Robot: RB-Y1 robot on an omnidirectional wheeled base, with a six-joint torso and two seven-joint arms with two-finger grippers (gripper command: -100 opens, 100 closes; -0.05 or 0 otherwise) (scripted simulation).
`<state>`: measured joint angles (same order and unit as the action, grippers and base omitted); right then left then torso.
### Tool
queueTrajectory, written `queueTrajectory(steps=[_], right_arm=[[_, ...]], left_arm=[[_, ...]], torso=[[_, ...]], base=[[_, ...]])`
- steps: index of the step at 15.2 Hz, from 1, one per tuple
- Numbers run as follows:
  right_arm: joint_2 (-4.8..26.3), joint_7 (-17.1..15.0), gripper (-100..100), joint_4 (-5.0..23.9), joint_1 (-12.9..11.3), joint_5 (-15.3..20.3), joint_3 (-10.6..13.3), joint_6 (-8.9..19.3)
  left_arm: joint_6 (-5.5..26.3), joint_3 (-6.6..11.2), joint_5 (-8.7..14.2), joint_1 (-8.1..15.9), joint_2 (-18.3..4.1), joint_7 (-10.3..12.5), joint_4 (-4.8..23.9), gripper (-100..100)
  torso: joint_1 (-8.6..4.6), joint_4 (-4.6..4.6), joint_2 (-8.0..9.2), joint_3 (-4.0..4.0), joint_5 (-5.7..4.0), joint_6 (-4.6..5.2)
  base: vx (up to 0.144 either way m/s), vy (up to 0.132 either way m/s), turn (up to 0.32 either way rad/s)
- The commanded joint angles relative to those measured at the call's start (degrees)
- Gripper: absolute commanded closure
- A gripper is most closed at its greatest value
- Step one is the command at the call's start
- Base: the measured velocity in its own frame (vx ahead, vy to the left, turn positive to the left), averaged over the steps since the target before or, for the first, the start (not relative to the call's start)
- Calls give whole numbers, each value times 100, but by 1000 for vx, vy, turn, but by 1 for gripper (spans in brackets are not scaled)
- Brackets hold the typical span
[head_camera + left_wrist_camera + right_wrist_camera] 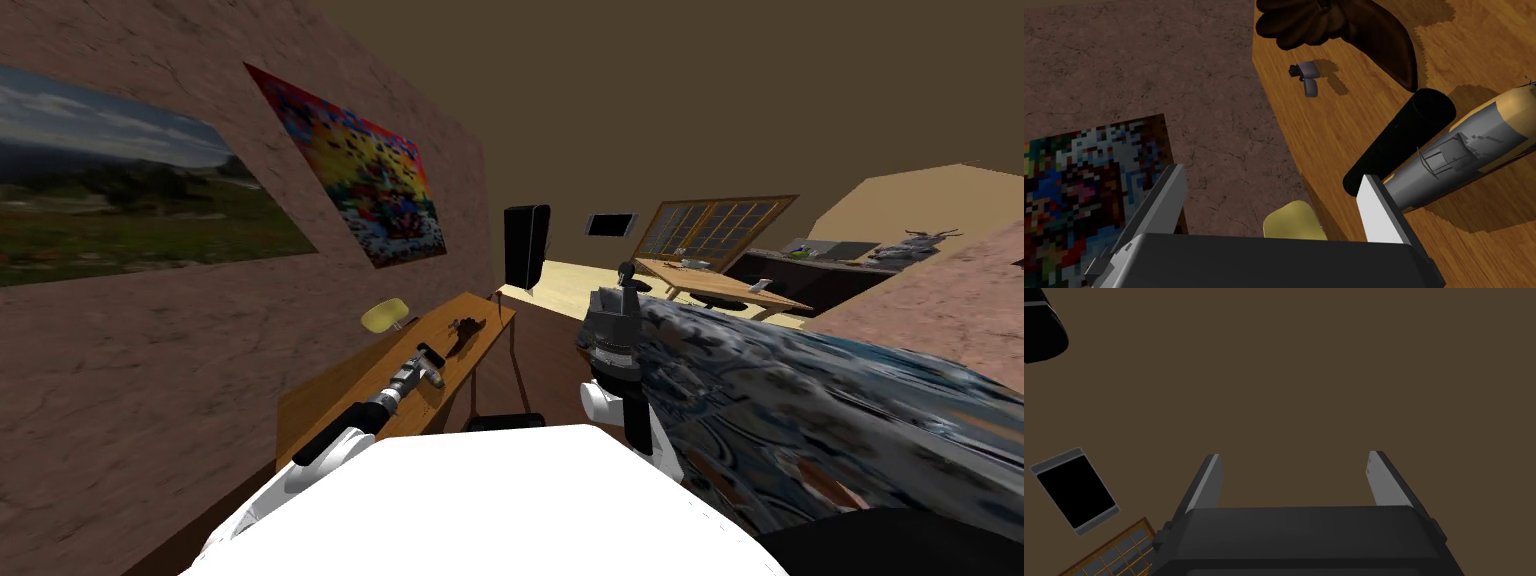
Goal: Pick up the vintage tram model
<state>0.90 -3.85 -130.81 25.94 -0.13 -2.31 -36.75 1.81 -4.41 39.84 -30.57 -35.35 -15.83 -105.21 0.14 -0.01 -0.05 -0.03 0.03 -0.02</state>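
Nearby, tram model [1464, 147]: grey top, tan sides, lying on wooden table [1334, 130]; left hand [1271, 175] wide, empty; right hand [1294, 458] wide.

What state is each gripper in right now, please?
Left gripper: open, holding nothing, close to the tram model on the wooden table.
Right gripper: open, holding nothing.

The tram model [1464, 145] is grey with tan ends, the cylinder [1404, 135] black, the ornament [1374, 35] dark brown, the table [1324, 135] orange-brown wood grain, the wall painting [370, 170] a multicoloured pixel mosaic.
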Motion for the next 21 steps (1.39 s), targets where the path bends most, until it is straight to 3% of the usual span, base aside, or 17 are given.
queueTrajectory(steps=[1,2,5,7,8,9,10,12,13,14,15,17,18,19,20,21], right_arm=[[0,0,0,0,0,0,0,0],[0,0,0,0,-1,0,1,0],[0,0,0,0,-1,0,0,0],[0,0,0,0,-1,0,0,0],[0,0,0,0,0,0,0,0],[0,0,0,0,-1,0,0,0],[0,0,0,0,-1,0,0,0],[0,0,0,0,-1,0,0,0],[0,0,0,0,0,0,0,0],[0,0,0,0,-1,0,0,0],[0,0,0,0,-1,0,0,0],[0,0,0,0,-1,0,0,0],[0,0,0,0,0,0,0,0],[0,0,0,0,-1,0,0,0],[0,0,0,0,0,0,0,0],[0,0,0,0,-1,0,0,0]], left_arm=[[286,12,286,-4,-165,-104,184,-100],[364,12,300,-4,-165,-104,184,-100],[816,5,706,-25,-433,-285,494,-100],[866,5,786,-25,-433,-285,523,-100],[1029,2,1026,-35,-559,-374,691,-100],[1113,2,1026,-35,-559,-374,691,-100],[1254,-1,1232,-44,-679,-463,857,-100],[1356,-1,1261,-44,-679,-463,857,-100],[1577,-4,1470,-53,-794,-550,1020,-100],[1595,-4,1491,-53,-794,-550,1020,-100],[1752,-6,1716,-62,-902,-635,1179,-100],[1827,-6,1716,-62,-902,-635,1179,-100],[2036,-9,1933,-70,-1004,-717,1333,-100],[2052,-9,1933,-70,-1004,-717,1333,-100],[2248,-11,2128,-77,-1100,-797,1482,-100],[2268,-11,2142,-77,-1100,-797,1482,-100]], torso=[[0,0,0,0,0,0],[-1,0,-1,-1,0,6],[1,-1,-2,-1,0,4],[7,-1,-4,-2,2,4],[3,-1,-4,-2,2,0],[1,-1,-5,-3,1,6],[0,-1,-5,-3,0,4],[4,-1,-5,-3,1,4],[2,-1,-4,-2,0,0],[1,-1,-4,-3,0,4],[1,-1,-5,-3,1,3],[5,-1,-5,-3,1,4],[3,-1,-5,-3,1,1],[3,-1,-6,-3,1,3],[2,-1,-7,-4,1,3],[4,-1,-7,-4,0,6]], base=[[2,20,-202],[4,23,-251],[5,32,-307],[4,36,-179],[5,23,-230],[4,27,-246],[5,36,-297],[1,35,-195],[1,25,-209],[2,30,-236],[4,36,-276],[-1,39,-177],[4,31,-190],[4,32,-201],[4,35,-307],[-2,42,-258]])
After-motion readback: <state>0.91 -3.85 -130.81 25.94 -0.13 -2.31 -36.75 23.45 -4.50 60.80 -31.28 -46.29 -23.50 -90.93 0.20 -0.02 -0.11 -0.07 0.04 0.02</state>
